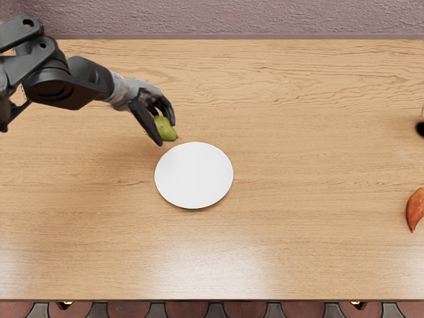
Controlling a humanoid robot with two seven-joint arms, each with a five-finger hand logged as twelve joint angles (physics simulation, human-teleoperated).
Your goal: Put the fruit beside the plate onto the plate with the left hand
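Observation:
A white round plate (194, 175) lies near the middle of the wooden table. Just beyond its upper left rim is a green fruit (165, 128), pear-like in shape. My left hand (156, 118) reaches in from the left edge and its dark fingers are curled around the fruit. Whether the fruit is lifted or still touching the table cannot be told. The fruit is beside the plate, not over it. The right arm does not show.
An orange-red object (415, 208) lies at the right edge of the table (298, 99). A dark object (421, 127) peeks in at the right edge higher up. A wall runs behind the table's far edge.

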